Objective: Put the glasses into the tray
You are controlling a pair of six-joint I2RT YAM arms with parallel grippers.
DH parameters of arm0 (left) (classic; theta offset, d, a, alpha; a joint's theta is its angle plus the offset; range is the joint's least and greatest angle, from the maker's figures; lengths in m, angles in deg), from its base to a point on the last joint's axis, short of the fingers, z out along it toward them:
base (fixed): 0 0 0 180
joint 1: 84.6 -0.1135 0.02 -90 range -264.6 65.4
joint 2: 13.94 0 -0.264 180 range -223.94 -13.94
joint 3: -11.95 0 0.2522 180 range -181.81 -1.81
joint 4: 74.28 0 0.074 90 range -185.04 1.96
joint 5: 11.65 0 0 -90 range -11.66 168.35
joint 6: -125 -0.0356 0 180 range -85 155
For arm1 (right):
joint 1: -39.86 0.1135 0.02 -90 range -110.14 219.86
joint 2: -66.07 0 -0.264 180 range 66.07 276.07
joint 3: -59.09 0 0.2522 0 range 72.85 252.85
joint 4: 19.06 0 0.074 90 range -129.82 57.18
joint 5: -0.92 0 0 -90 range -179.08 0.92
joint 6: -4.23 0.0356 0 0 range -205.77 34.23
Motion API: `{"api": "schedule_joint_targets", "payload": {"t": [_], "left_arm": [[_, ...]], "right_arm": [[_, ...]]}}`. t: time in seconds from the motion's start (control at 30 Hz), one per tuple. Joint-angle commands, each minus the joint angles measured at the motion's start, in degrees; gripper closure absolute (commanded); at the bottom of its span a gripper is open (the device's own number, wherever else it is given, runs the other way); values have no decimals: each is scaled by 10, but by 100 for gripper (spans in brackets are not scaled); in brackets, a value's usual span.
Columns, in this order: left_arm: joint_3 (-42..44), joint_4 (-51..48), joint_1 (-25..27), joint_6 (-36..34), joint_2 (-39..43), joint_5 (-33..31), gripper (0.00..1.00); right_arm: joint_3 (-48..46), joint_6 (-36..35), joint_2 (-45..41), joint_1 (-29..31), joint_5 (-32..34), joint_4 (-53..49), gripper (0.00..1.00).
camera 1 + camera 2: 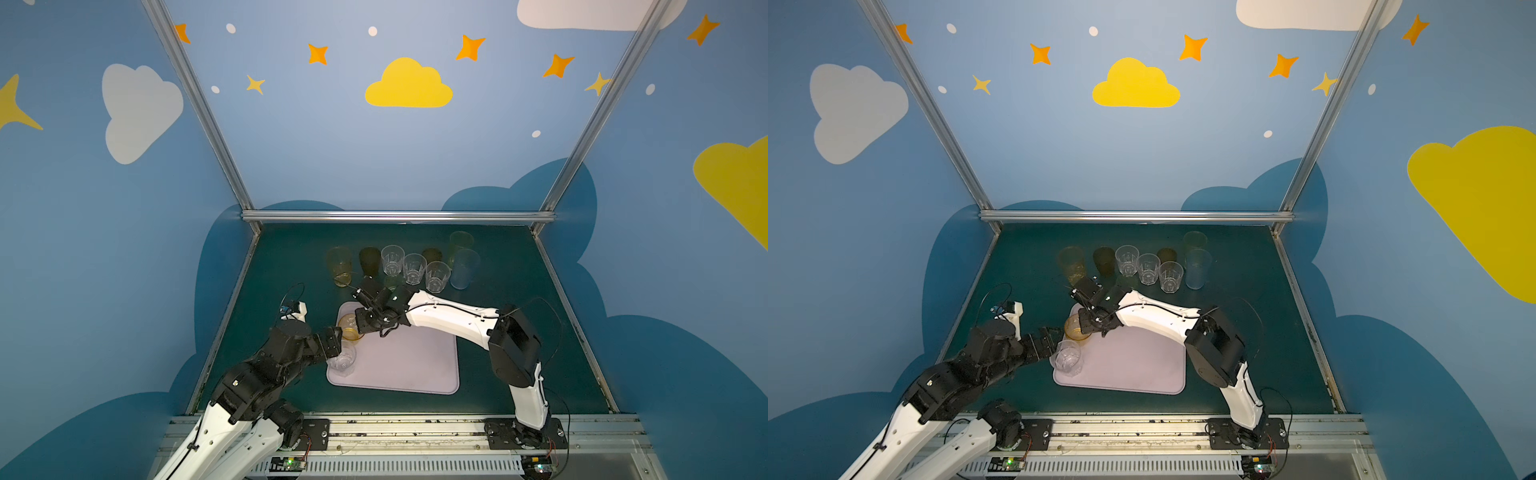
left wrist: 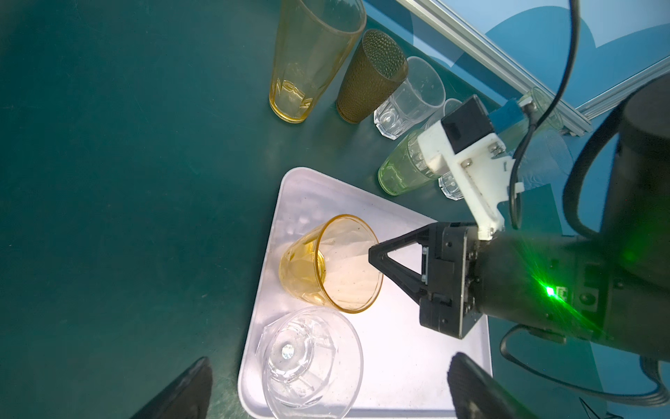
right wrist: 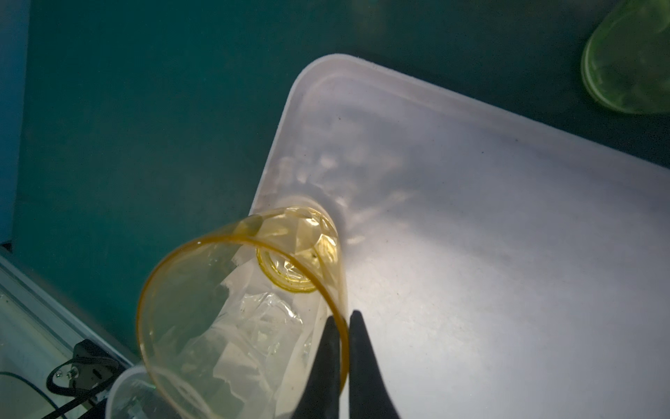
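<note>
On tray [image 3: 471,217] corner, orange glass [image 3: 203,290] rim is pinched by right gripper [image 3: 342,315] | clear glass [image 2: 308,362] is flanked, untouched, by wide-spread left gripper [image 2: 330,362].

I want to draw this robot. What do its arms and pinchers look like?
The left arm and right arm have white shells and black joints, with thin black cables looping along. The right gripper has black triangle-shaped fingers; the left gripper is black too. A green light glows on the right wrist.
</note>
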Motion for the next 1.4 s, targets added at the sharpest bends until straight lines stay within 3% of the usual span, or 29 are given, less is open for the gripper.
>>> {"api": "schedule_joint_targets", "payload": {"t": [0.0,0.13,0.2,0.4,0.53,0.77,1.1,1.37], "left_arm": [[6,-9,-2,-7,4,-9,0],[7,-9,-3,-7,3,-8,0],[7,-9,-3,-7,3,-8,0],[7,-9,-4,-7,6,-7,0],[7,-9,-4,-8,6,-6,0],[0,2,-4,-17,3,18,0],[-24,47,-5,-26,-71,43,0],[-54,103,-4,-23,-156,46,0]], "right_arm": [[15,-2,3,3,-7,-10,89],[14,-4,-2,3,-9,-9,80],[14,-3,-3,2,-9,-7,69],[10,0,-16,-2,0,-8,53],[2,0,-33,-8,13,-7,37],[-31,3,-95,-21,61,6,19],[-133,2,-222,-46,89,16,14],[-283,-3,-370,-109,44,52,14]]}}
